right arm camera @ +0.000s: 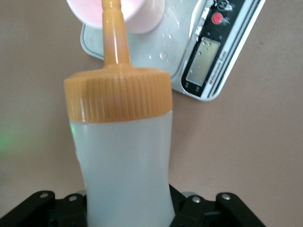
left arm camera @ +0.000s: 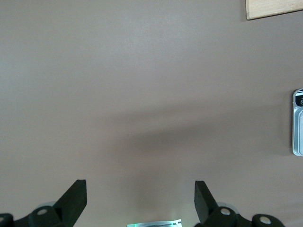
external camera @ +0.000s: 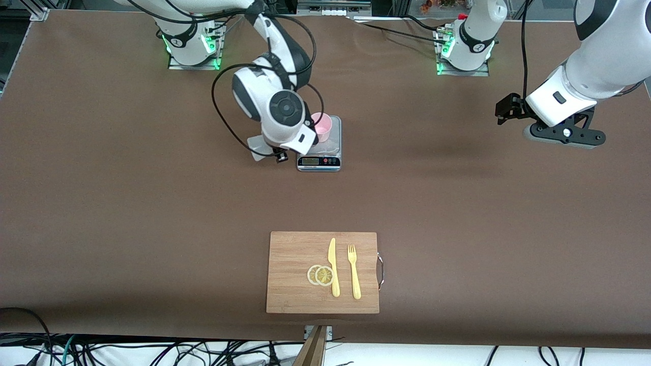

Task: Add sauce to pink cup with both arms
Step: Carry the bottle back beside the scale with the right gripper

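My right gripper [right arm camera: 128,208] is shut on the sauce bottle [right arm camera: 123,161], a whitish squeeze bottle with an orange cap. Its nozzle [right arm camera: 112,33] is tipped toward the rim of the pink cup [right arm camera: 142,14]. The pink cup [external camera: 323,126] stands on a small kitchen scale [external camera: 325,152] between the two arms. In the front view the right wrist hides part of the bottle. My left gripper [left arm camera: 140,198] is open and empty; it hangs over bare table at the left arm's end [external camera: 564,136] and waits.
A wooden cutting board [external camera: 295,254] lies nearer the front camera, with a yellow knife [external camera: 333,267], a yellow fork [external camera: 353,272] and two lemon slices [external camera: 320,275]. Water drops lie on the scale's plate [right arm camera: 163,54]. The scale's edge [left arm camera: 298,123] shows in the left wrist view.
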`<move>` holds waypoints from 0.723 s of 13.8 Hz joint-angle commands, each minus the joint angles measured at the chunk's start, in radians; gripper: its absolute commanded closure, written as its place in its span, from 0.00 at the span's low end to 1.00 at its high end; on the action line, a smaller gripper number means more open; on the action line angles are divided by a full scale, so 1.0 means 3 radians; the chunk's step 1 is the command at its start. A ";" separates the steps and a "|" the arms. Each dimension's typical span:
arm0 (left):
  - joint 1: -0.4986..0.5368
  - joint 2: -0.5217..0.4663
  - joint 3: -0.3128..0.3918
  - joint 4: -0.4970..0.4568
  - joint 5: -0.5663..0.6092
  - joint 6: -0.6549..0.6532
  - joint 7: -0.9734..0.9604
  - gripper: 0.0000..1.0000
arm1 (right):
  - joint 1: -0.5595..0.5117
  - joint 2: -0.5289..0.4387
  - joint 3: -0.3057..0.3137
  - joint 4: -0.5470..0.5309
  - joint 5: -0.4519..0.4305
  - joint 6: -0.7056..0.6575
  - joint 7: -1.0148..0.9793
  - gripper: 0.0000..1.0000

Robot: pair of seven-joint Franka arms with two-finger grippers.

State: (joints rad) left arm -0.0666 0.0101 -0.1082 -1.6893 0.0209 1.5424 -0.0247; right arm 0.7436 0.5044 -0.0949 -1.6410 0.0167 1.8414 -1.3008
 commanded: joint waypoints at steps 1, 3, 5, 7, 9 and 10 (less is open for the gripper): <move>0.0002 0.0038 0.0008 0.0104 -0.0075 -0.0079 0.0041 0.00 | -0.0259 -0.0060 -0.0006 0.0019 0.0235 0.0003 -0.0403 1.00; 0.0002 0.0038 0.0008 0.0099 -0.0075 -0.0084 0.0036 0.00 | -0.0478 -0.0055 -0.0006 0.0019 0.0444 0.0044 -0.0714 1.00; 0.0002 0.0038 0.0008 0.0104 -0.0075 -0.0084 0.0036 0.00 | -0.0764 -0.0045 -0.0006 0.0004 0.0796 0.0115 -0.1163 1.00; 0.0002 0.0038 0.0008 0.0104 -0.0075 -0.0084 0.0041 0.00 | -0.1061 0.0006 -0.0001 -0.0011 0.1200 0.0166 -0.1711 1.00; 0.0002 0.0038 0.0008 0.0104 -0.0075 -0.0079 0.0041 0.00 | -0.1322 0.0047 -0.0001 -0.0016 0.1533 0.0146 -0.2156 1.00; 0.0002 0.0038 0.0008 0.0104 -0.0075 -0.0079 0.0041 0.00 | -0.1455 0.0072 -0.0001 -0.0042 0.1722 0.0126 -0.2421 1.00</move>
State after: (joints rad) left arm -0.0666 0.0101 -0.1080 -1.6889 0.0208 1.5424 -0.0247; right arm 0.3721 0.5211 -0.1114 -1.6411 0.4415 1.8807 -1.9051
